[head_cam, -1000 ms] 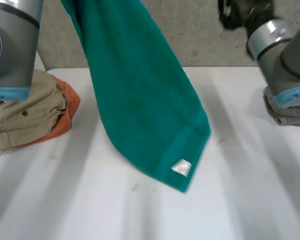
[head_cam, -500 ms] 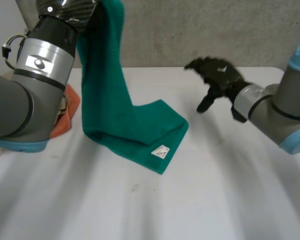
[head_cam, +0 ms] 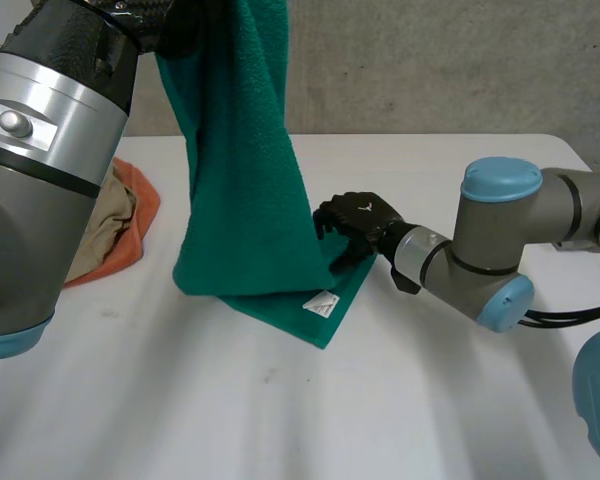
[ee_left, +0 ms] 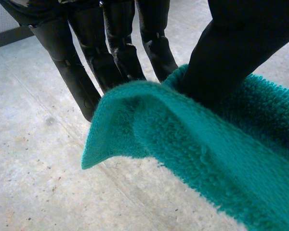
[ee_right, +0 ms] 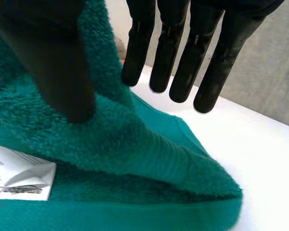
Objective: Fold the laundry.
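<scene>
A green towel (head_cam: 240, 200) hangs from my left hand (head_cam: 185, 25), high above the table's left half. Its lower end lies folded on the white table (head_cam: 430, 400), with a white label (head_cam: 322, 303) at the near corner. In the left wrist view the thumb (ee_left: 231, 53) presses the towel's (ee_left: 207, 154) top edge against the fingers (ee_left: 115, 48). My right hand (head_cam: 355, 222) is at the lower end's right edge. Its fingers (ee_right: 183, 53) are straight and spread from the thumb (ee_right: 53, 62), which rests on the towel's fold (ee_right: 135, 149) beside the label (ee_right: 17, 178).
A heap of tan and orange clothes (head_cam: 115, 225) lies at the table's left side, partly behind my left arm. A grey wall stands behind the table's far edge.
My right hand has come in from the right and down to the towel's lower edge. The towel's low end has settled onto the table, and my left arm has shifted.
</scene>
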{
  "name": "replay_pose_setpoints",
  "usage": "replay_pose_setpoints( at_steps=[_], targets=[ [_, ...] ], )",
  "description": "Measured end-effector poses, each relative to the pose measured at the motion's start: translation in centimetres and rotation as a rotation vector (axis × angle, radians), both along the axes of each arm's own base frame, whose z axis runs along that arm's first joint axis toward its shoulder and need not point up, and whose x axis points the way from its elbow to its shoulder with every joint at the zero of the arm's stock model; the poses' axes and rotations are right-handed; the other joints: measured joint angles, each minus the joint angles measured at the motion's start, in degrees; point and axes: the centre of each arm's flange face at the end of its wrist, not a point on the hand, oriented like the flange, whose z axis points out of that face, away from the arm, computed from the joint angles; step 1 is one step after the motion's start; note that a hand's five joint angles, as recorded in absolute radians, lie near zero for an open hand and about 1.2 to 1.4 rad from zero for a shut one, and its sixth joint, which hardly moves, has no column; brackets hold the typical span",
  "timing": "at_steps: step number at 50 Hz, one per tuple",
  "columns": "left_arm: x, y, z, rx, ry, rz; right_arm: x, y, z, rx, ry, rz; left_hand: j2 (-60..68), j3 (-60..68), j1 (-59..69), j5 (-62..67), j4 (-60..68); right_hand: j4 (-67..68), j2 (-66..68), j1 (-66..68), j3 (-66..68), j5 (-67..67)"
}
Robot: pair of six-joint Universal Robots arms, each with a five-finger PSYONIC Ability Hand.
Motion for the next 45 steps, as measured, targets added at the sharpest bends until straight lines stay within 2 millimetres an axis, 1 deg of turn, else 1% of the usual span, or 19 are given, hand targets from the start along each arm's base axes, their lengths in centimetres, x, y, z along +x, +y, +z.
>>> replay_pose_setpoints(
  at_steps=[5, 8, 9, 10, 11, 12, 14, 20, 25, 29, 32, 35, 36, 38, 39, 40, 41, 43, 45],
  targets=[
    [0.1, -0.2, 0.0, 0.0, 0.003, 0.005, -0.1, 0.0, 0.2, -0.008, 0.004, -0.017, 0.0, 0.0, 0.0, 0.0, 0.0, 17.4, 16.8, 14.0, 17.2, 17.3],
    [0.1, -0.3, 0.1, 0.0, 0.004, 0.008, -0.3, 0.2, 0.5, -0.006, 0.008, -0.008, 0.0, 0.0, 0.0, 0.0, 0.0, 16.3, 15.7, 13.2, 15.9, 17.3],
    [0.1, -0.3, 0.1, 0.001, 0.005, 0.008, -0.4, 0.3, 0.7, -0.006, 0.008, -0.007, 0.0, 0.0, 0.0, 0.0, 0.0, 12.3, 11.0, 8.9, 11.1, 13.6],
    [0.1, -0.3, 0.1, 0.001, 0.005, 0.008, -0.4, 0.3, 0.9, -0.007, 0.008, -0.007, 0.0, 0.0, 0.0, 0.0, 0.0, 1.2, 0.6, -2.1, 0.9, 3.0],
    [0.1, -0.2, 0.1, 0.001, 0.005, 0.007, -0.5, 0.3, 1.1, -0.01, 0.007, -0.008, 0.0, 0.0, 0.0, 0.0, 0.0, 1.2, 0.6, -2.1, 0.9, 3.0],
    [0.1, -0.2, 0.1, 0.002, 0.006, 0.006, -0.6, 0.3, 1.5, -0.017, 0.006, -0.01, 0.0, 0.0, 0.0, 0.0, 0.0, -14.0, -14.8, -16.9, -14.2, -11.9],
    [0.1, 0.1, 0.4, 0.0, 0.009, -0.001, -0.8, 0.2, 2.5, -0.04, 0.0, -0.016, 0.0, 0.0, 0.0, 0.0, 0.0, -30.3, -30.9, -27.7, -30.4, -28.0],
    [0.5, 1.9, 1.7, -0.009, 0.035, -0.042, -1.6, -1.4, 5.5, -0.131, -0.035, -0.009, 0.0, 0.0, 0.0, 0.0, 0.0, -33.7, -34.6, -29.2, -34.8, -31.7],
    [0.8, 3.2, 2.7, -0.014, 0.05, -0.086, -1.2, -1.5, 5.8, -0.148, -0.062, 0.089, 0.0, 0.0, 0.0, 0.0, 0.0, -33.7, -34.6, -29.2, -34.8, -31.7],
    [1.0, 3.9, 3.1, -0.016, 0.051, -0.12, 0.1, -0.1, 4.8, -0.113, -0.078, 0.23, 0.0, 0.0, 0.0, 0.0, 0.0, -33.7, -34.6, -29.2, -34.8, -31.7],
    [0.9, 4.0, 3.1, -0.015, 0.048, -0.127, 1.5, 2.1, 3.5, -0.055, -0.081, 0.343, 0.0, 0.0, 0.0, 0.0, 0.0, -33.7, -34.6, -29.2, -34.8, -31.7],
    [0.8, 3.8, 3.1, -0.014, 0.044, -0.129, 3.2, 5.5, 1.6, 0.044, -0.074, 0.472, 0.0, 0.0, 0.0, 0.0, 0.0, -33.7, -34.6, -29.2, -34.8, -31.7],
    [0.8, 3.8, 3.1, -0.014, 0.044, -0.129, 3.2, 5.5, 1.6, 0.044, -0.074, 0.472, 0.0, 0.0, 0.0, 0.0, 0.0, -33.7, -34.6, -29.2, -34.8, -31.7],
    [0.7, 3.6, 2.9, -0.011, 0.042, -0.127, 3.8, 6.9, 0.9, 0.086, -0.068, 0.514, 0.0, 0.0, 0.0, 0.0, 0.0, -29.6, -29.7, -25.2, -30.3, -27.7],
    [0.6, 3.2, 2.7, -0.005, 0.038, -0.123, 4.2, 7.8, 0.3, 0.117, -0.062, 0.541, 0.0, 0.0, 0.0, 0.0, 0.0, -14.9, -14.2, -12.1, -15.1, -14.2],
    [0.6, 3.2, 2.7, -0.005, 0.038, -0.123, 4.2, 7.8, 0.3, 0.117, -0.062, 0.541, 0.0, 0.0, 0.0, 0.0, 0.0, -14.9, -14.2, -12.1, -15.1, -14.2],
    [0.5, 3.0, 2.6, -0.001, 0.035, -0.121, 4.4, 8.2, -0.1, 0.133, -0.059, 0.552, 0.0, 0.0, 0.0, 0.0, 0.0, -7.5, -6.6, -5.7, -7.5, -7.1],
    [0.4, 2.4, 2.2, 0.009, 0.029, -0.115, 4.6, 8.4, -0.4, 0.149, -0.056, 0.559, 0.0, 0.0, 0.0, 0.0, 0.0, 15.2, 15.9, 12.8, 15.1, 15.0],
    [0.3, 2.1, 2.1, 0.013, 0.026, -0.112, 4.6, 8.3, -0.5, 0.15, -0.056, 0.553, 0.0, 0.0, 0.0, 0.0, 0.0, 18.4, 18.4, 14.6, 18.2, 18.1]
  ],
)
